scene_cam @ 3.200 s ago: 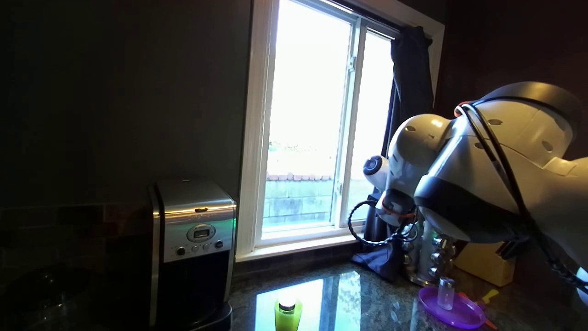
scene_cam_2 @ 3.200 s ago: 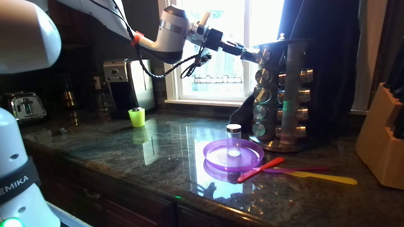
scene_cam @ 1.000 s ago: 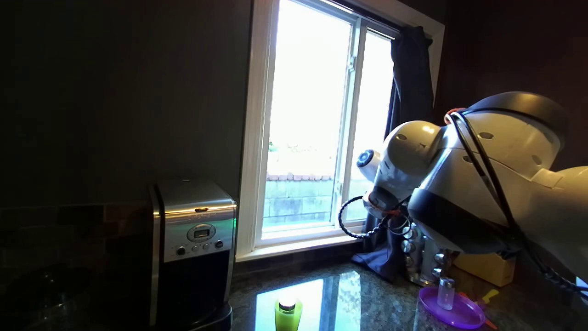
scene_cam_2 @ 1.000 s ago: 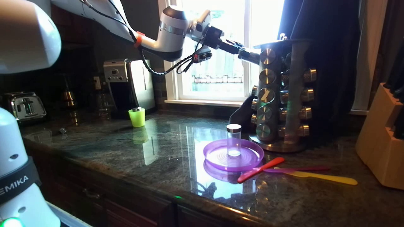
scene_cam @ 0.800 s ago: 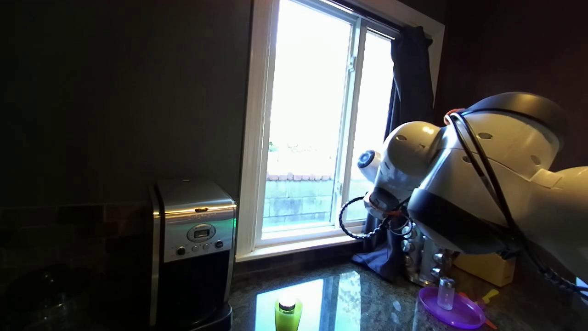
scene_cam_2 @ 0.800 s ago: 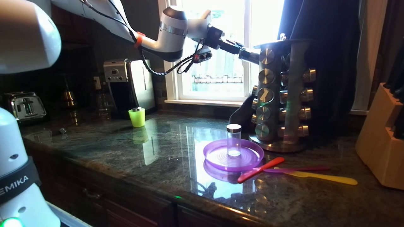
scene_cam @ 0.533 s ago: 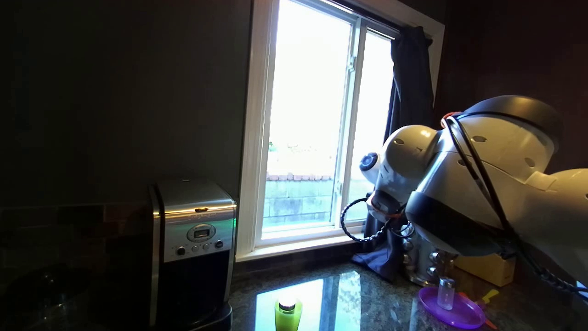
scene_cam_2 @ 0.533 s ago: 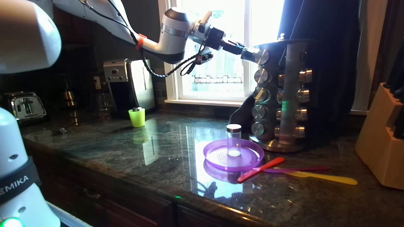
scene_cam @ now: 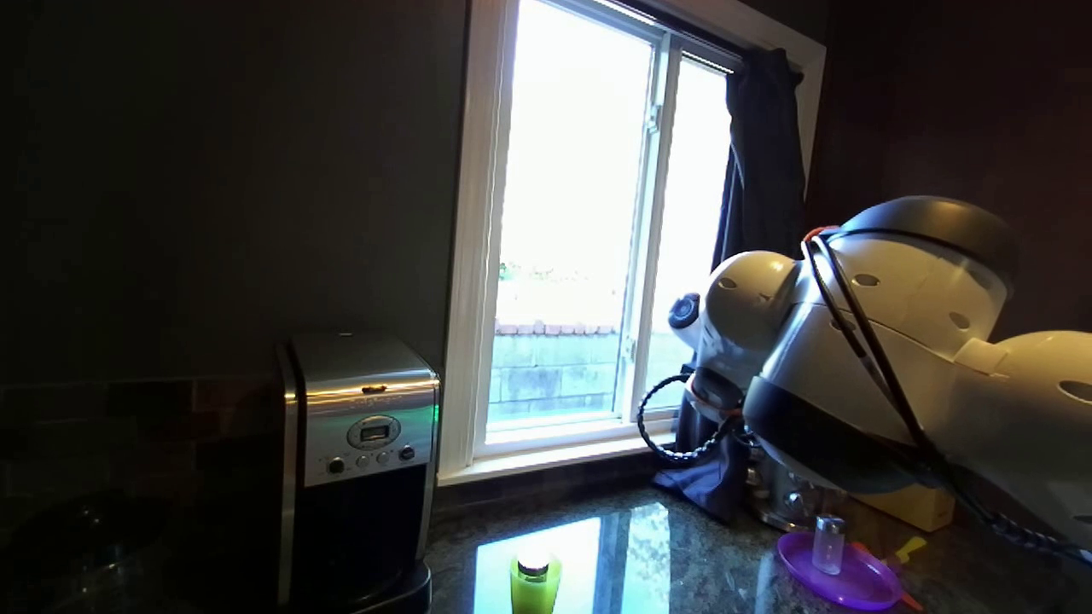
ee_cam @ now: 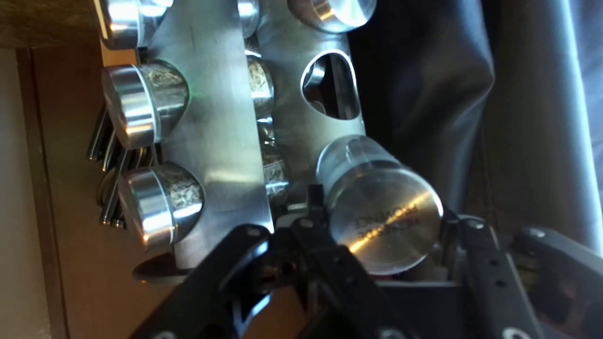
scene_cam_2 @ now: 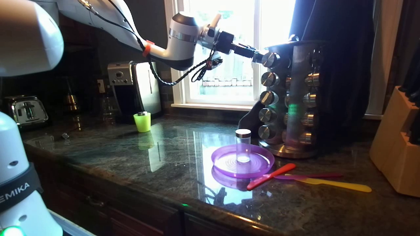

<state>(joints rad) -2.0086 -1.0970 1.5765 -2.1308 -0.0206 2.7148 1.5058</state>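
Gripper (ee_cam: 382, 207) has its fingers apart on either side of a lidded jar (ee_cam: 379, 209), v. close at both edges; can't tell if clamped. Jar sits in a hole nr top of the steel spice rack (ee_cam: 216, 122), lid end (lettering incl. "PROVENCE") facing the camera in wrist view, long axis running out of the hole & slanting lower rt there; contents unclear. Neighboring jars (ee_cam: 143, 106) hold dried herbs (ee_cam: 183, 193). Further off, clear jar (scene_cam_2: 243, 146) upright on purple plate (scene_cam_2: 218, 165); farthest, green cup (scene_cam_2: 142, 123) w/ metal-topped item (scene_cam_2: 142, 113) inside.
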